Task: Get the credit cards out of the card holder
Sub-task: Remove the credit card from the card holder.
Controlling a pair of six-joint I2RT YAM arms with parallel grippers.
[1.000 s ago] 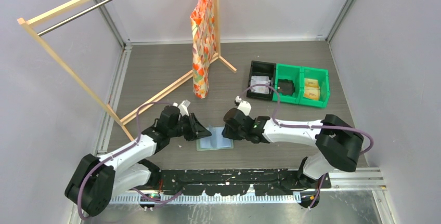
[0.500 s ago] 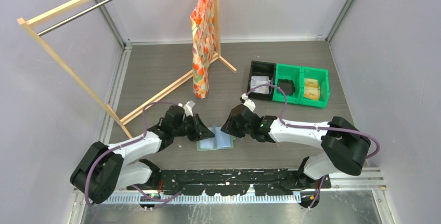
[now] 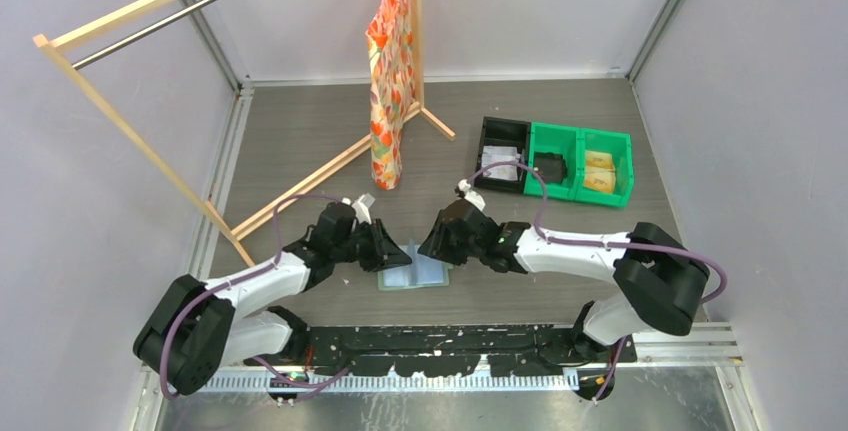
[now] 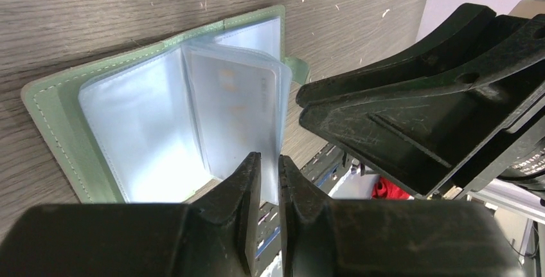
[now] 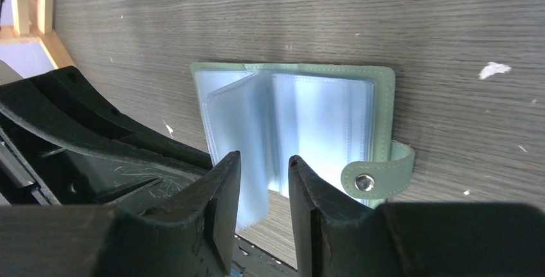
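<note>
Top view: card holder lies open on the surface, long axis left to right, between left tool and right tool.

Left wrist: left tool clenched on the edge of a clear sleeve, which is lifted off the pockets with a card inside. Snap tab points toward right tool.

Right wrist: right tool released, fingers straddling the raised sleeve.

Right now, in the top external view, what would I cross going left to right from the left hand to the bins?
In order: left hand → sage-green fabric card holder, lying open → right hand → black plastic bin → green two-compartment plastic bin.
</note>
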